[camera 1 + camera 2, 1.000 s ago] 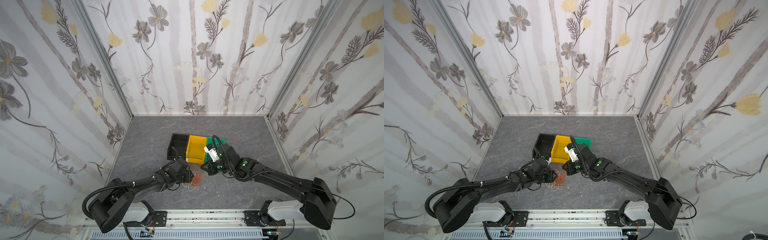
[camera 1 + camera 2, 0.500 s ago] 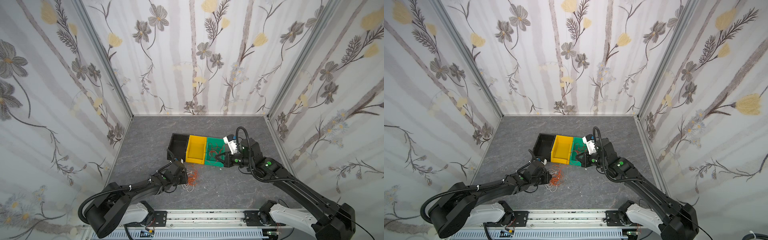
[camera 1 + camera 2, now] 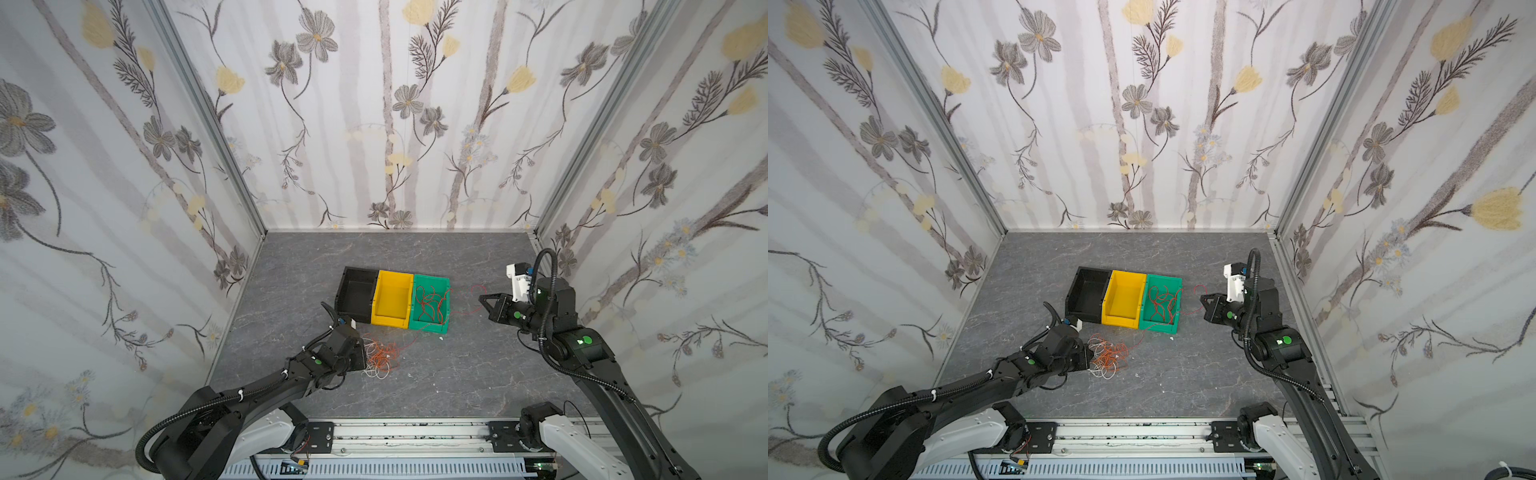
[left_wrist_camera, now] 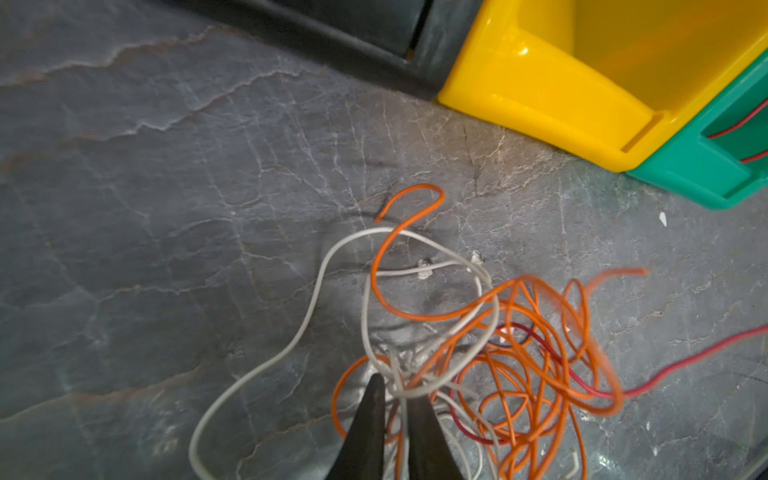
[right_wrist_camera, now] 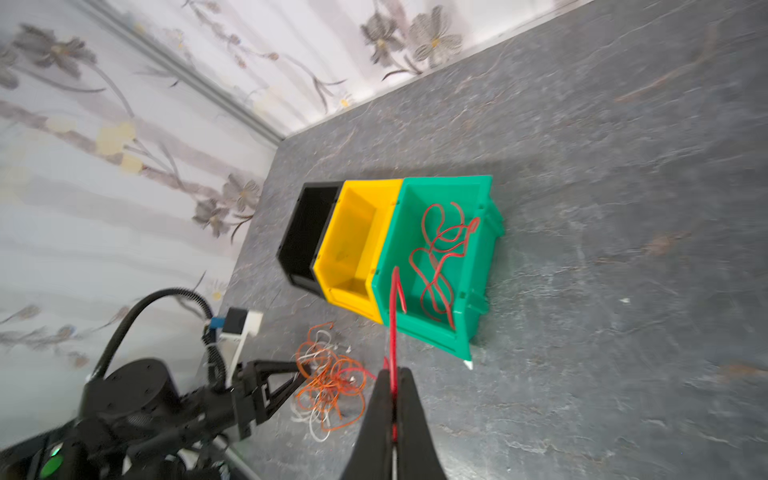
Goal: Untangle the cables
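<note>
The cables form a tangle of thin orange, white and red wires on the grey floor in front of the bins. My left gripper is slightly open around white and orange strands at the near edge of the tangle. My right gripper stands to the right of the green bin and is shut on a red cable. This red cable trails back to the tangle. More red cable lies looped inside the green bin.
A black bin and a yellow bin stand in a row with the green one, both with nothing in them. Flowered walls close off the left, back and right. A metal rail runs along the front edge.
My right gripper has moved from the tangle out to the right, past the green bin, drawing the red cable with it. My left gripper has narrowed around the tangle's strands.
</note>
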`<state>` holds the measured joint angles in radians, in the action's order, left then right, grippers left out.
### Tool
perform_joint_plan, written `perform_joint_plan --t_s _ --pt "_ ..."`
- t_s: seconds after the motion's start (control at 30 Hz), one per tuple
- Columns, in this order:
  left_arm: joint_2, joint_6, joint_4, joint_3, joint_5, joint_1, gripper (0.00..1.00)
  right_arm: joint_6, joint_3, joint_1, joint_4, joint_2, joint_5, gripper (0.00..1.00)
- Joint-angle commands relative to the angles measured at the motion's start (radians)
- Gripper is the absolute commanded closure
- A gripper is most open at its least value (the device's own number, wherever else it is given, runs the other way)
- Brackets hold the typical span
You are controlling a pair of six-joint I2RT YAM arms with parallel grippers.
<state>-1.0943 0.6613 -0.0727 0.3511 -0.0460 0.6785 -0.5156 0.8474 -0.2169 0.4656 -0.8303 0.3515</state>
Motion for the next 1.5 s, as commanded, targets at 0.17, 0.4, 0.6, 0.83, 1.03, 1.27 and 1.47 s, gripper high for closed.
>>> perform_joint_plan --t_s 0.17,0.4,0.6,0.83,1.03,1.27,1.47 --pt "0.019 0.017 -0.004 0.005 -0.008 -0.006 0.78 0.008 0.004 0.014 -0.005 -0.032 0.095 1.0" --pt "0.057 0.007 -0.023 0.049 -0.055 -0.006 0.43 0.025 0.05 0.006 0.019 -0.04 0.131 1.0" --pt "0.068 -0.005 -0.019 0.105 -0.101 -0.004 0.31 0.027 0.038 -0.037 0.053 -0.049 0.089 1.0" --pt "-0.062 -0.02 0.04 0.158 -0.115 0.044 0.26 -0.072 -0.128 -0.071 0.076 -0.003 -0.065 0.99" --pt "-0.162 -0.051 0.031 0.222 -0.061 0.088 0.26 -0.096 -0.214 -0.076 0.167 0.018 -0.227 0.77" --pt "-0.219 -0.071 0.027 0.243 -0.018 0.097 0.29 -0.108 -0.184 -0.235 0.221 -0.029 -0.408 0.56" --pt "-0.25 -0.068 0.051 0.241 -0.032 0.099 0.31 -0.196 -0.194 -0.426 -0.014 -0.12 -0.342 0.53"
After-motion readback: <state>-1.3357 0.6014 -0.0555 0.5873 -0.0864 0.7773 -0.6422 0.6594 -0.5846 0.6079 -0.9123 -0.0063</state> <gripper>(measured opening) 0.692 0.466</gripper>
